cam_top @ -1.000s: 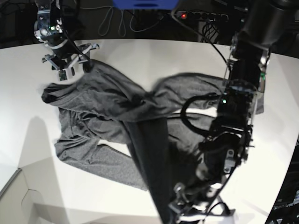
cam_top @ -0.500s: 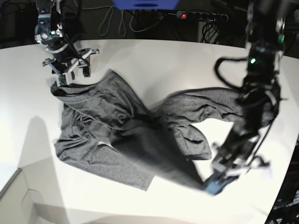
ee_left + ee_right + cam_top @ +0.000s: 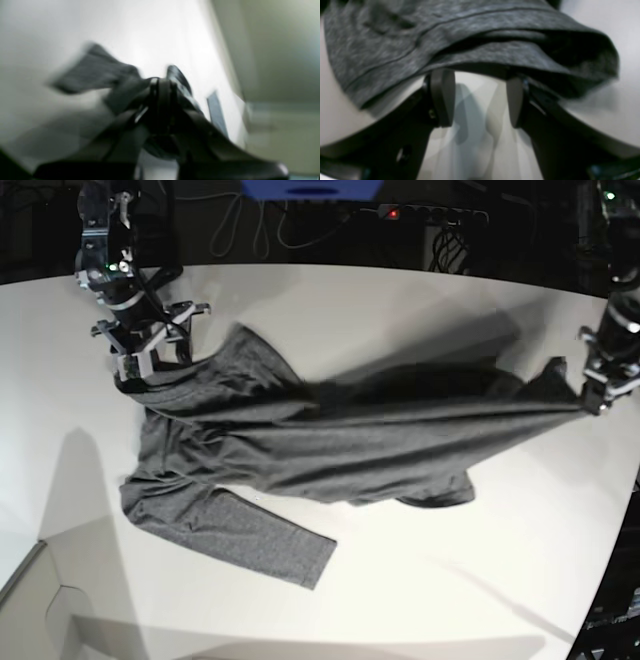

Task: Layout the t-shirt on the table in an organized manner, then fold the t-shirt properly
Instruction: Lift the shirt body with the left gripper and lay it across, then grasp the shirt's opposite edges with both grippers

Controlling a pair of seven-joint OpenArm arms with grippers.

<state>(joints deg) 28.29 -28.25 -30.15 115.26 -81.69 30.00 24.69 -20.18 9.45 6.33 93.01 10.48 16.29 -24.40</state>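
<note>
Layout stage, not finished, folding not started. The dark heather-grey jersey-knit t-shirt (image 3: 300, 440) lies across the middle of the big smooth white bench (image 3: 380, 310), pulled into a long band between my two hands.

My left hand (image 3: 600, 395) is clenched on one end of the shirt near the bench's edge, on the right side of the base view; the wrist view is blurred, but grey cloth (image 3: 100, 72) bunches at the closed tips, so I read it as a real grip. The cloth runs taut from there toward the other hand.

My right hand (image 3: 476, 97) is released: jaws apart, bare bench between them, the shirt's folded edge (image 3: 470, 37) draped over the fingertips (image 3: 442, 96). Nothing is pinched there as far as I can see. In the base view it sits at the shirt's corner on the far left (image 3: 145, 345).

The shirt is still rumpled: body creased and partly doubled over, one sleeve (image 3: 240, 530) splayed toward the near edge, another lobe tucked under near the middle. Left to do, in my judgement: flatten the body, square the sleeves, then all the folds
</note>
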